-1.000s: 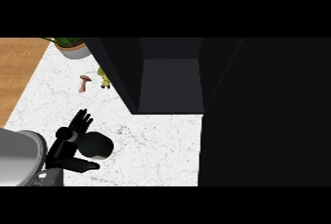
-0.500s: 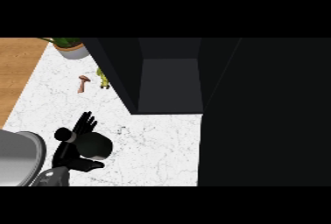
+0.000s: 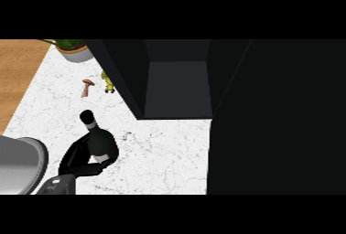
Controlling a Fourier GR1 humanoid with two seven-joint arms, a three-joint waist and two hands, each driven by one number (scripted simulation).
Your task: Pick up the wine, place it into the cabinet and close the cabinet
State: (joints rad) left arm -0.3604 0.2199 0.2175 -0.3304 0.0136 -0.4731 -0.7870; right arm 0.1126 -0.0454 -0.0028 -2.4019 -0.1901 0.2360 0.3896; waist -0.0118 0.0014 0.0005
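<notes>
Your dark glass wine bottle [image 3: 99, 137] stands on the white marble counter [image 3: 162, 151] at lower left, its neck tilted up and slightly left in the head view; the left hand [image 3: 79, 157] curls round its body from below, grasping it; the right hand does not show. The open dark cabinet [image 3: 177, 87] lies up and to the right of the bottle, well apart; you'd likely lift and carry that way.
</notes>
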